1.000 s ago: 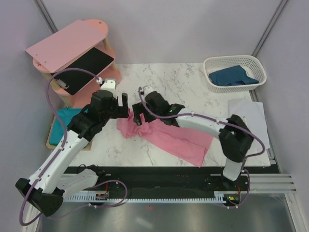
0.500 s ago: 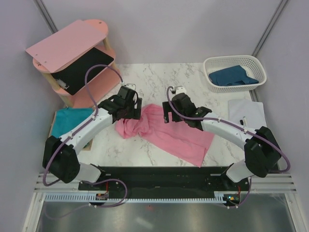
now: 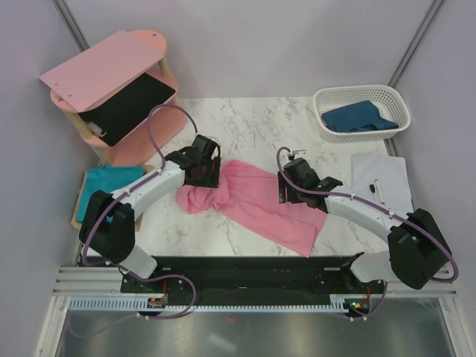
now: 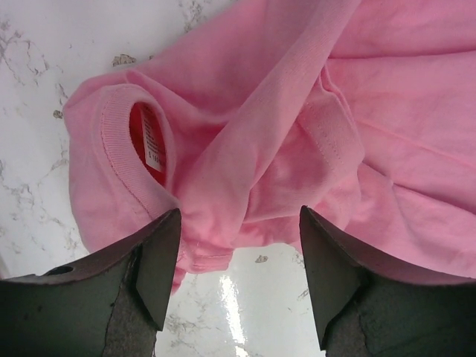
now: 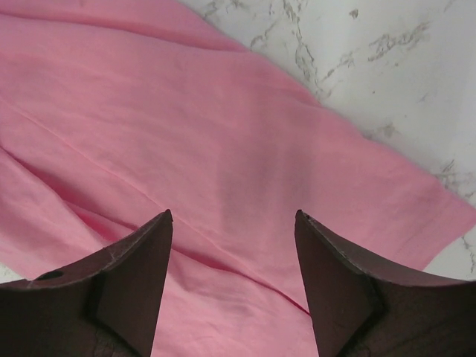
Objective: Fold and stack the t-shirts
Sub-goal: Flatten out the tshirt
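Left wrist view: my left pincer [image 4: 238,223] has its jaws apart and grips nothing. The bunched collar end of the pink t-shirt [image 4: 282,111] lies just ahead of its tips on the bench [image 4: 30,74]. My right pincer [image 5: 232,219] is likewise parted and empty, with the shirt's flat part spread beneath and ahead of it.

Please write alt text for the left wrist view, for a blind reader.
The open left end effector hovers over the crumpled collar end of the pink t-shirt on the marble table; a red label shows inside.
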